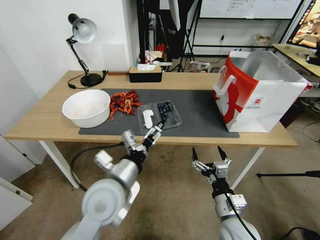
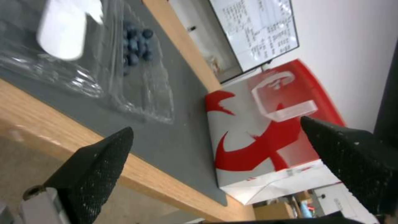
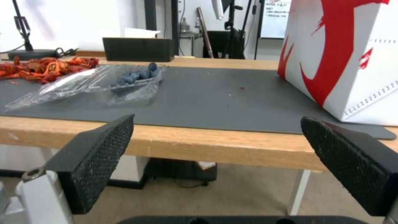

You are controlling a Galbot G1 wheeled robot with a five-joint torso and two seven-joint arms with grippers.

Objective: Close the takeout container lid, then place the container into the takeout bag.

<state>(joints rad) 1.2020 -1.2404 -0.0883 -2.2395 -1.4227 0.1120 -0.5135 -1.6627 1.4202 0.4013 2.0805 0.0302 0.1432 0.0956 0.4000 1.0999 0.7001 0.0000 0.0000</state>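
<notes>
The takeout container (image 1: 159,116) lies open on the mat (image 1: 196,103), its lid (image 1: 147,119) flat beside the berry half. Risk: a push on the thin lid could slide the box or spill berries. The left gripper (image 1: 156,130), wide open and empty, hovers at the container's near edge. The right gripper (image 1: 208,154), open and empty, waits in front of the table (image 1: 40,123) edge. The takeout bag (image 1: 256,93) stands well apart, to the right.

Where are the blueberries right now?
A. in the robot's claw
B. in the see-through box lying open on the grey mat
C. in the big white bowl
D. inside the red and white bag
B. The blueberries sit in the takeout container, which lies open on the grey mat with its lid flat beside them.
</notes>
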